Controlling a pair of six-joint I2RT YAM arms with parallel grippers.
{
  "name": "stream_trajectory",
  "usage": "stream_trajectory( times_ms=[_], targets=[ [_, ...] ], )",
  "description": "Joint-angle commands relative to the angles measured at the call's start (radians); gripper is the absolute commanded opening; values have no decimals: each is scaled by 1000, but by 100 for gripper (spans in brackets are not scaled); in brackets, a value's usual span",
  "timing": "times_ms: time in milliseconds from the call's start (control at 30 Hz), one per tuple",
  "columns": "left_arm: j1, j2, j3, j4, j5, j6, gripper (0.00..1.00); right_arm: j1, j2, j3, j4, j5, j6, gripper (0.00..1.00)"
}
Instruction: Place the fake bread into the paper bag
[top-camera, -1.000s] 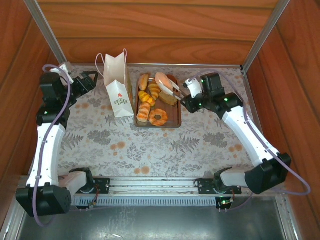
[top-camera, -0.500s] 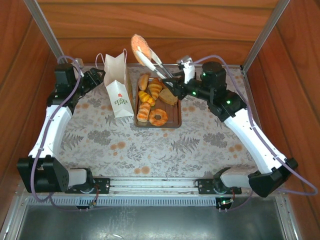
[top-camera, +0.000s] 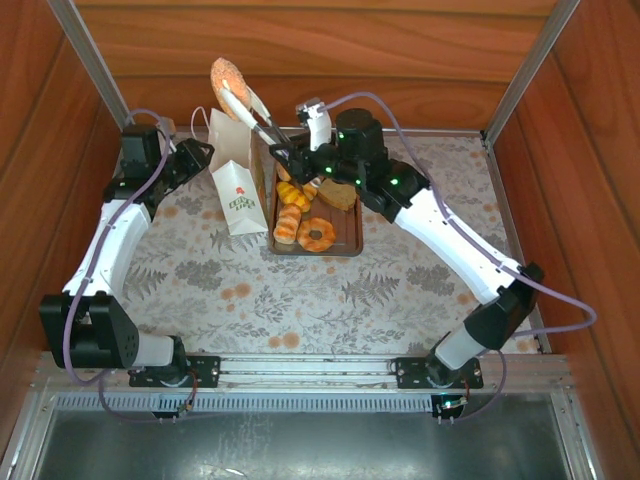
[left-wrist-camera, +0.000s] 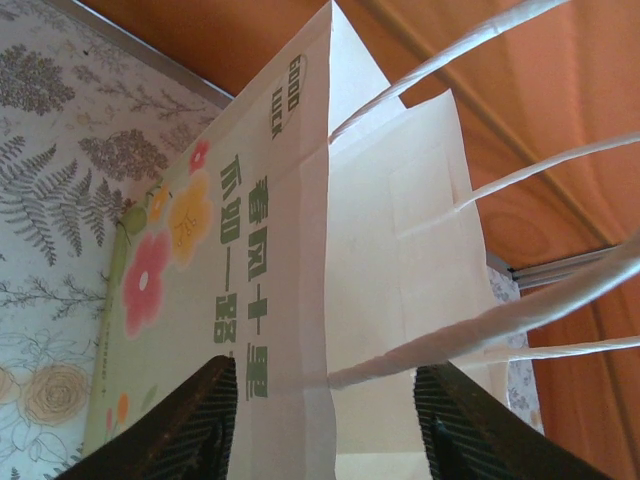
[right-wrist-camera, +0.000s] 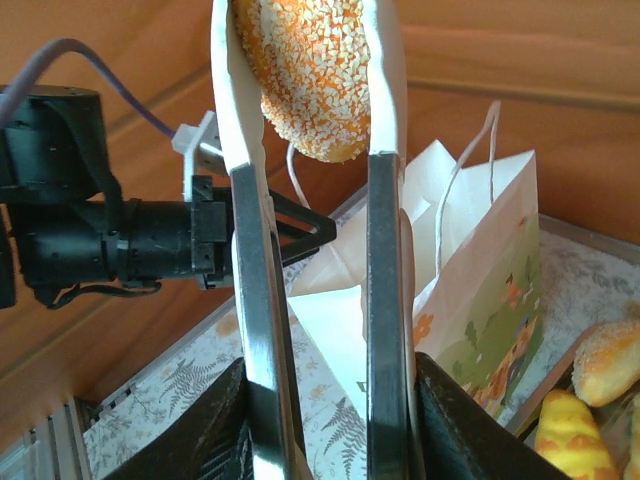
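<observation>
Wood-panelled walls box in the floral-patterned desk (top-camera: 400, 290), so your carry has to go up and over, not around. The piece in hand is the sesame-crusted oval toy bun (right-wrist-camera: 315, 80). It hangs in the air, pinched between the tips of the thin metal tongs (right-wrist-camera: 255, 300), above the mouth of the tall white paper bag (top-camera: 235, 185). It is not inside yet, and I cannot tell how squarely it sits over the opening.

Your right fingers (right-wrist-camera: 450, 430) are clenched on the tongs' two arms, and that squeeze is what keeps the bun caught. Held this high, it should clear the bag's rim and thin loop handles (left-wrist-camera: 520, 315) before it comes down.

The bag stands upright at the back left of the desk, just beside the brown rectangular tray (top-camera: 348, 240). The rest of the fake bread lies there: golden croissants (top-camera: 290, 215), a ring doughnut (top-camera: 317, 234) and a flat, light tan piece.

Your left fingers (left-wrist-camera: 190, 420) stand apart, one on each side of the bag's folded corner. I judge they are there to steady the light paper against a knock from the tongs. Whether they touch it I cannot tell.
</observation>
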Motion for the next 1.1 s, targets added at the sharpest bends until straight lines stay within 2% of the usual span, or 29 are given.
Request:
stream_trajectory(
  times_ms=[0, 333, 533, 1067],
  targets=[
    [-10, 5, 11, 22, -9, -14, 51, 19, 31, 57, 22, 38, 36, 39],
    [-19, 9, -10, 39, -20, -29, 35, 51, 152, 116, -26, 82, 45, 39],
    [-19, 9, -20, 41, -28, -31, 29, 61, 189, 132, -75, 130, 32, 39],
    [-19, 11, -37, 40, -37, -26, 22, 65, 238, 178, -211, 196, -28, 40]
  ],
)
